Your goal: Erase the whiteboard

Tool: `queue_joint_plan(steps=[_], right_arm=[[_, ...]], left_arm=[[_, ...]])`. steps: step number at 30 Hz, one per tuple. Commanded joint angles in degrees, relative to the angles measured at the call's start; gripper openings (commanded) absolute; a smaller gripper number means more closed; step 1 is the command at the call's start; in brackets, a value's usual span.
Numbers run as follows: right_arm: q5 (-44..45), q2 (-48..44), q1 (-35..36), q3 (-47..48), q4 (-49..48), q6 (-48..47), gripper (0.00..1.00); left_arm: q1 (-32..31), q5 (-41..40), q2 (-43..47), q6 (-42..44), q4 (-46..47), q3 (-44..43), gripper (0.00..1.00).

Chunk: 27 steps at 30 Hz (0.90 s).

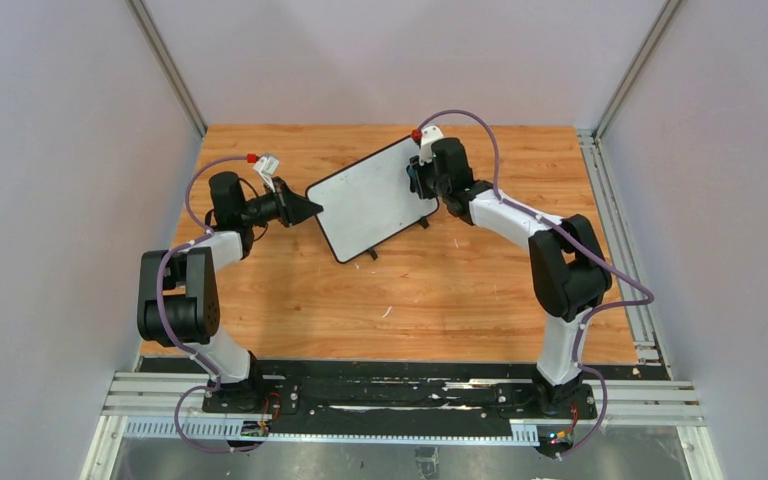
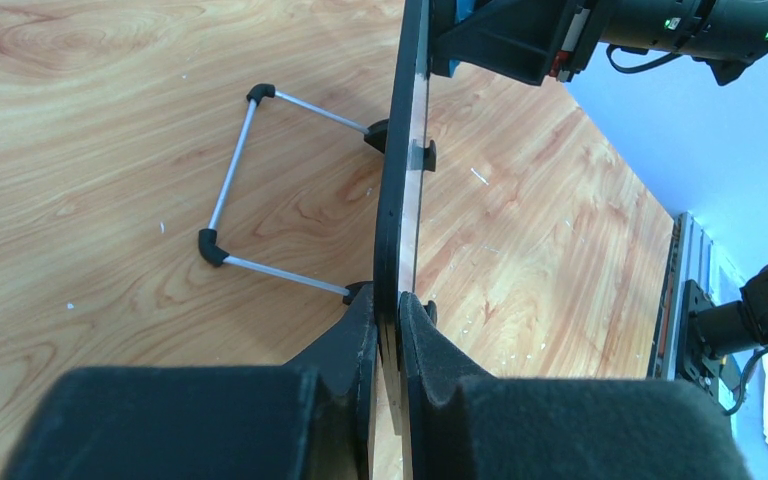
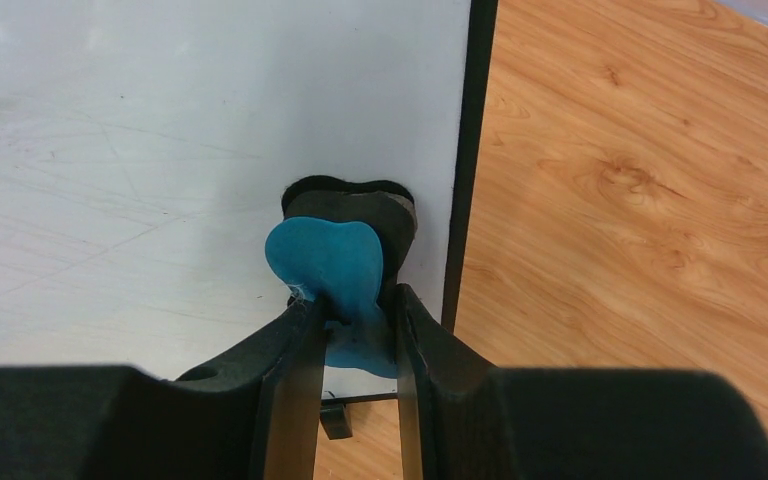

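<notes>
We find the whiteboard [image 1: 372,198] propped up at the far middle of the tabletop [image 1: 440,300], between the arms. Our left pincer [image 2: 388,322] is clenched on its edge. Our right pincer [image 3: 352,305] grips a blue eraser [image 3: 322,258] pressed against the white face, just beside the frame.

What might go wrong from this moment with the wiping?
The left claw pinches only the thin edge of the whiteboard, so a hard wipe may twist it loose. The eraser in the right claw sits close to the black frame; it may slide off.
</notes>
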<state>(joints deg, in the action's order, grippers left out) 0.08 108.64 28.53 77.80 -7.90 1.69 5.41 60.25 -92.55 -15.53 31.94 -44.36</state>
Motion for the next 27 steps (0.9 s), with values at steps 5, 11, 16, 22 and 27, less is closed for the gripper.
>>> queue_joint_plan(steps=[5,11,16,22,27], right_arm=[[-1.23,0.45,2.26,2.29,-1.65,1.5,0.01],[-0.77,1.18,7.47,3.42,-2.0,2.14,0.01],[-1.1,1.5,11.32,4.97,-1.99,2.45,0.01],[-1.76,3.94,15.14,9.1,-0.55,2.22,0.01],[-0.8,5.82,14.34,10.95,1.09,1.15,0.01]], left_arm=[[0.02,-1.08,-1.71,4.02,-1.97,-0.76,0.0],[-0.03,-1.08,-1.68,4.26,-2.2,-0.68,0.0],[0.0,-1.03,-1.73,4.28,-2.24,-0.71,0.0],[0.01,-1.03,-1.73,4.28,-2.23,-0.71,0.0],[0.04,-1.02,-1.47,4.77,-2.9,-0.6,0.0]])
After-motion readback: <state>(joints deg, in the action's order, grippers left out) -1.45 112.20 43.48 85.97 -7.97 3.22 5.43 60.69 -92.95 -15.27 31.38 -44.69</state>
